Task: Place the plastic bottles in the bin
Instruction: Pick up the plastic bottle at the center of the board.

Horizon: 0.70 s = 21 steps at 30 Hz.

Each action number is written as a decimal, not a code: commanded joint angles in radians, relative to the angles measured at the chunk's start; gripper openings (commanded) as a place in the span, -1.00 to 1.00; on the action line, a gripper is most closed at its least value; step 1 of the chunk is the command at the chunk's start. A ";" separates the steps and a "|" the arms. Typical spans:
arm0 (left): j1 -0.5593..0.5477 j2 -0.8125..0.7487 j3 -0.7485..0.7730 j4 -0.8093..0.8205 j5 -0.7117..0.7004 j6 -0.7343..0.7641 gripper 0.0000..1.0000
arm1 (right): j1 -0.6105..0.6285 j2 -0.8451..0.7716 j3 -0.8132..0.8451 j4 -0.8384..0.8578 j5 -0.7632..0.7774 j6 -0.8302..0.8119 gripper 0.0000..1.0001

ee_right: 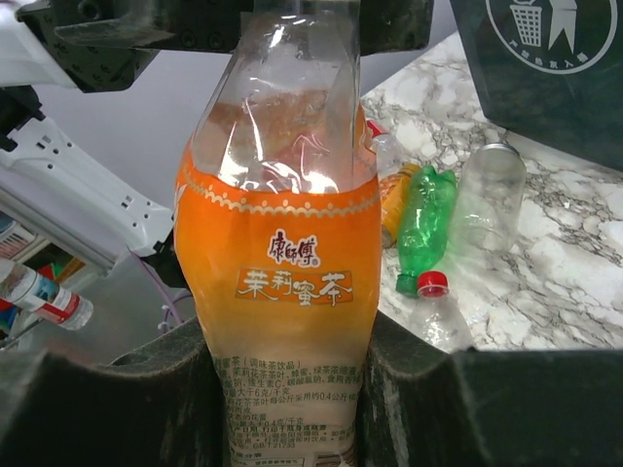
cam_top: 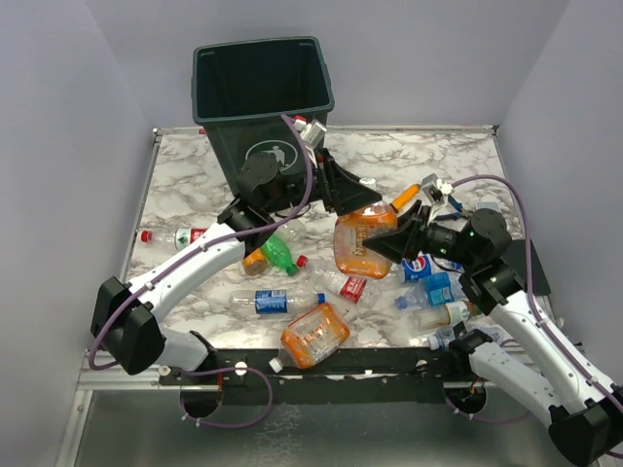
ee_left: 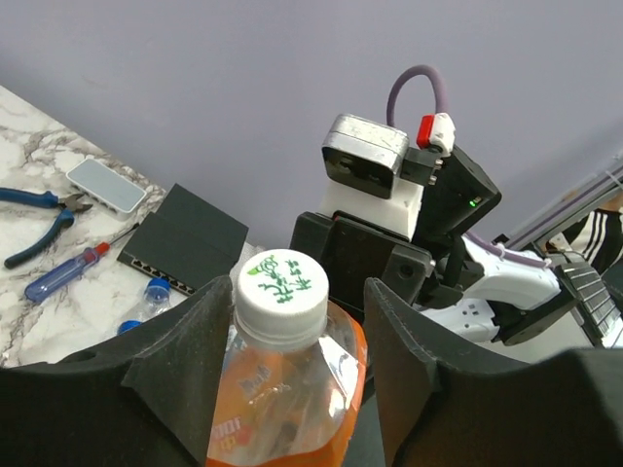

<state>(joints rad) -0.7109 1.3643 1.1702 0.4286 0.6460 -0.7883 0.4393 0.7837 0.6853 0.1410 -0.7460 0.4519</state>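
I have the orange bottle [cam_top: 362, 243] hanging in the air between both arms. It is over the middle of the tabletop [cam_top: 195, 165], a little toward the right edge, and in front of the bin [cam_top: 234, 146], which stands at the far edge. The bottle is not in the bin yet.

My right gripper [ee_right: 287, 336] is clenched on the middle of the bottle's body, and the wall there looks squeezed narrower between the pads. My left gripper [ee_left: 297, 302] straddles the neck, with its jaws standing on either side of the white cap [ee_left: 282, 282]. There is some daylight at the cap, but I cannot tell whether the jaws press on the shoulders below it.

I judge this bottle to be light. It looks mostly empty, with thin, crumpled walls that cave under a squeeze. The glossy label sleeve will probably be slippery, so a grip on the belly could slide or fold. The neck just under the cap and the moulded base are the stiff places, and I would trust those.

The other bottles [cam_top: 428, 292], one green bottle [cam_top: 277, 253] among them, lie across the tabletop toward the near and right edges. I expect the same soft, light handling from them.
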 commanded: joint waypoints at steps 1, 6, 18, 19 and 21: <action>-0.012 0.030 0.049 0.014 0.033 -0.019 0.03 | 0.000 0.006 0.004 0.004 -0.024 -0.024 -0.40; -0.016 0.039 0.063 0.005 0.032 -0.007 -0.71 | 0.001 0.006 0.021 -0.029 -0.014 -0.039 -0.36; -0.010 0.004 0.388 -0.375 -0.672 0.501 -1.00 | 0.001 -0.093 0.218 -0.266 0.128 -0.032 1.00; -0.008 0.017 0.422 -0.368 -0.754 0.530 -1.00 | 0.000 -0.109 0.235 -0.276 0.139 -0.030 1.00; 0.000 0.044 0.479 -0.327 -0.891 0.602 -1.00 | 0.000 -0.143 0.258 -0.290 0.170 -0.021 1.00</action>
<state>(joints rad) -0.7414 1.3823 1.5421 0.0799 0.1989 -0.4175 0.4358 0.7177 0.8761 -0.0673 -0.6243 0.4217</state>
